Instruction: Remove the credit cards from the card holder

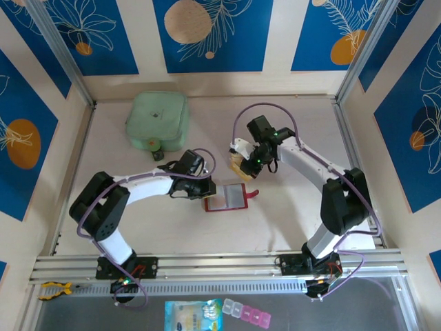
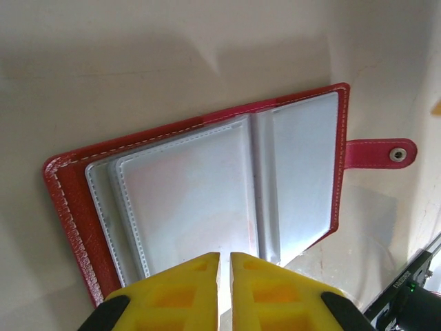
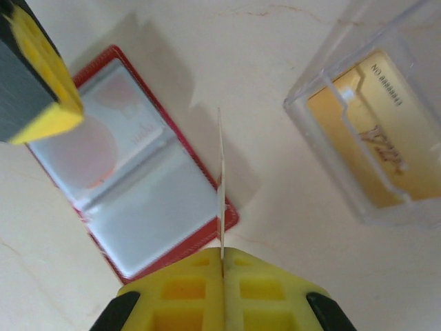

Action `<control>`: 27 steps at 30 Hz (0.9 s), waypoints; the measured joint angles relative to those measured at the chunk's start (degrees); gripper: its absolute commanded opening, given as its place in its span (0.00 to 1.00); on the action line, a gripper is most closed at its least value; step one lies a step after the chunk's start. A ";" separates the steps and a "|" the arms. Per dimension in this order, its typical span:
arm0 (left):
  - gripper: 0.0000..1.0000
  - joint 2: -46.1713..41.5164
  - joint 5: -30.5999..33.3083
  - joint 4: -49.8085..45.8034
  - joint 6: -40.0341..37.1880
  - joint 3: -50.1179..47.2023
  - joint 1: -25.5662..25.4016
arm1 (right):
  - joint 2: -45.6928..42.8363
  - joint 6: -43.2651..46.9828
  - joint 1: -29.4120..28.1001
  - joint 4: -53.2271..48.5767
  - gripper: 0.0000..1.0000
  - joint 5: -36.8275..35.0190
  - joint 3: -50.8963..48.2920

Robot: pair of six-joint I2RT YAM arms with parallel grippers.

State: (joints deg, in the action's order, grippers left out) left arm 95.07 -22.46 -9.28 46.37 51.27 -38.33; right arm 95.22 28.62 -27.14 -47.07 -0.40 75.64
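Card holder [image 2: 207,200] lies open on worktop [image 2: 138,55] | left jaws almost together above its edge, seemingly empty | right jaws clamped on edge-on credit card [image 3: 221,179]

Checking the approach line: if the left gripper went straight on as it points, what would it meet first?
Probably the card holder, its grey pockets right ahead of the left gripper; depth unclear.

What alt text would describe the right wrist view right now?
The right hand pinches a thin card edge-on. Left of it lies the open red card holder; right, a clear box holding a gold card.
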 measured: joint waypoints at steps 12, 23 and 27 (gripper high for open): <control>0.14 -2.03 0.07 -0.98 -0.28 0.00 0.90 | 11.04 17.18 3.87 -6.03 0.00 -0.94 14.45; 0.14 -3.65 0.52 -2.23 -0.26 -0.44 1.75 | 20.04 23.30 7.41 -10.19 0.00 0.66 26.40; 0.13 -3.80 0.68 -2.54 -0.26 -0.59 2.08 | 21.42 24.85 8.02 -10.54 0.00 1.22 26.82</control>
State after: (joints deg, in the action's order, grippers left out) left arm 91.26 -21.78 -11.81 46.11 50.68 -36.25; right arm 116.64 53.47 -19.11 -57.60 0.82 102.45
